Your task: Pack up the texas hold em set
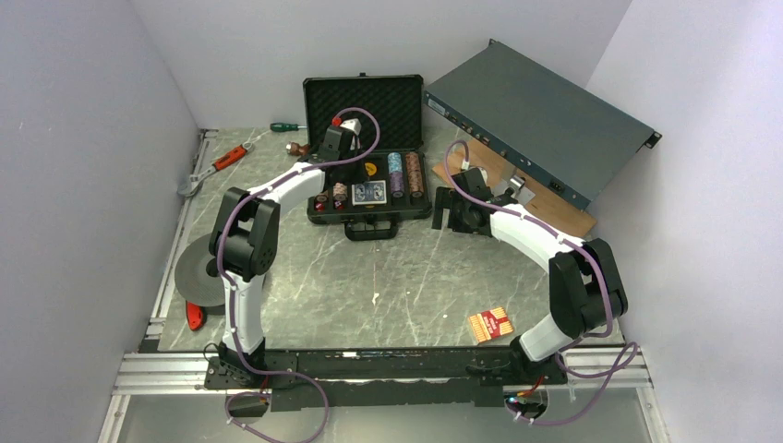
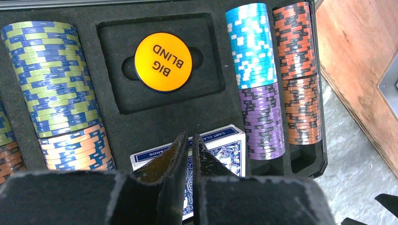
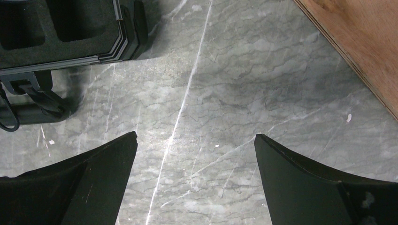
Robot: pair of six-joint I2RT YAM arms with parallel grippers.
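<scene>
The black case lies open at the back middle, its egg-crate foam lid upright. Its foam tray holds striped chip stacks, light blue over purple chips, orange-black chips, a yellow BIG BLIND button and a blue card deck. My left gripper is shut and empty, just above the blue deck; it also shows in the top view. My right gripper is open and empty over bare table, right of the case. A red card deck lies near the right arm's base. Red dice lie in the case's front left.
A long grey-green rack box leans at the back right over a wooden board. A screwdriver and a wrench lie at the back left. A grey disc sits at the left edge. The case handle faces me.
</scene>
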